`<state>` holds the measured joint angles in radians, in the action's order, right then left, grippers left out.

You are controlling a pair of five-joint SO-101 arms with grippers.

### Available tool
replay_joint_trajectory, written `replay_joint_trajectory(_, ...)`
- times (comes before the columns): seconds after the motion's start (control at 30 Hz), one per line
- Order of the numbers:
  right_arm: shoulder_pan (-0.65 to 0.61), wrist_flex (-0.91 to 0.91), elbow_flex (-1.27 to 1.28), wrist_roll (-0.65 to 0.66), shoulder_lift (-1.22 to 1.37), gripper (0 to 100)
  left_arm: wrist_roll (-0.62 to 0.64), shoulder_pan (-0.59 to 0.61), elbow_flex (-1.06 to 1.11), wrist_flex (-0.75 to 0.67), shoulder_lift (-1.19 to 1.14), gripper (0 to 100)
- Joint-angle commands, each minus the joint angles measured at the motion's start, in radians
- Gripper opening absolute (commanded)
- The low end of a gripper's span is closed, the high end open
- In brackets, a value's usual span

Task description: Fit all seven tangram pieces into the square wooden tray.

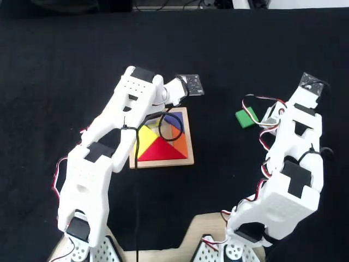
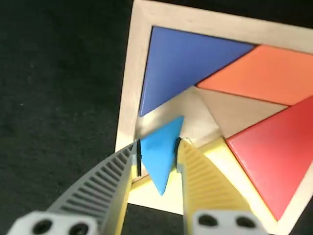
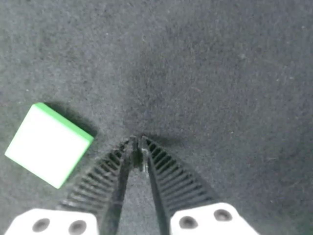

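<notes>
Two hazards. With left end effector (image 2: 157, 146) clamped on light blue triangle (image 2: 161, 154) over gap beside tray (image 2: 128, 98) rim, risks jamming against dark blue triangle (image 2: 181, 63) or riding onto yellow piece (image 1: 145, 139) if released askew. Holds right end effector (image 3: 137, 147) clenched empty just beside green square (image 3: 48, 144) on counter (image 3: 220, 58), well apart from tray.

1. Right gripper (image 3: 137, 148): jaws brought together at the tips, nothing held between them, positioned low over the surface.
2. Green square piece (image 3: 48, 145): lying flat, near the gripper, not touching it.
3. Black table covering (image 3: 220, 73): lies under both the gripper and the piece.
</notes>
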<state>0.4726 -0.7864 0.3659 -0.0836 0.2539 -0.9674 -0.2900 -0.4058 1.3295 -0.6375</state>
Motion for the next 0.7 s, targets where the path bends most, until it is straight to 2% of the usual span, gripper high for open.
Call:
replay_joint_trajectory(0.0,-0.014,0.0,-0.054,-0.009,-0.004,1.1,0.005,-0.002,0.033,-0.011,0.055,14)
replay_joint_trajectory(0.2,-0.014,0.0,-0.054,-0.009,-0.004,1.1,-0.038,0.001,0.001,0.081,0.048,14)
replay_joint_trajectory(0.4,-0.014,0.0,-0.054,-0.009,-0.004,1.1,-0.038,0.002,0.024,0.002,0.046,14)
replay_joint_trajectory(0.67,-0.014,0.0,-0.054,-0.009,-0.004,1.1,-0.046,0.035,0.025,0.006,0.046,14)
